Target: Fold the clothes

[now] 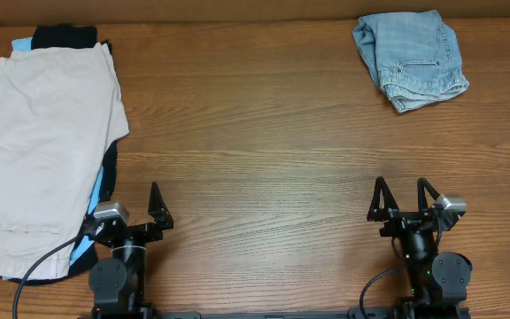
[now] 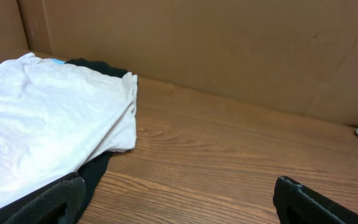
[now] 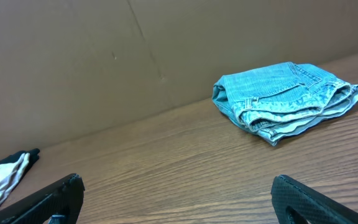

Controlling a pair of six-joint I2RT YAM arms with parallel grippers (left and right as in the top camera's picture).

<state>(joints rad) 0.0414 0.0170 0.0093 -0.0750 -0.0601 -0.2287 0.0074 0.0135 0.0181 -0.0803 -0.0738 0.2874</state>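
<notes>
Listener: Clothes first, please. Where do they lie?

Describer: Seen from above, a large pale beige pair of cotton shorts (image 1: 47, 151) lies spread flat at nine o'clock on the brown wooden tabletop (image 1: 255, 159). It tops a pile. A black garment (image 1: 65, 35) pokes out at the pile's eleven o'clock end, and a light-blue garment (image 1: 85, 252) shows along its edge beside the left claw. A faded-blue pair of denim shorts (image 1: 412, 60) sits well apart at one o'clock, bunched into a compact bundle.

Listener: And the arms?

Describer: The left claw (image 1: 135, 213) rests at seven o'clock, just beside the pile's near corner. The right claw (image 1: 403, 197) rests at five o'clock. Both have their jaws spread fully wide, and both hold nothing.

Listener: So what is the step in hand?

Describer: I judge that folding has not begun and the beige shorts come first. The middle of the tabletop is bare, so it suits as a folding spot.

Listener: How should it be done well?

Describer: Pinch only the beige layer at an outer edge, so the black garment beneath is not dragged along. Take two corners, one per claw, and keep the cloth taut while sliding it to the centre. Lay it flat before creasing, or wrinkles will get folded in. I cannot tell which end is the waistband.
</notes>
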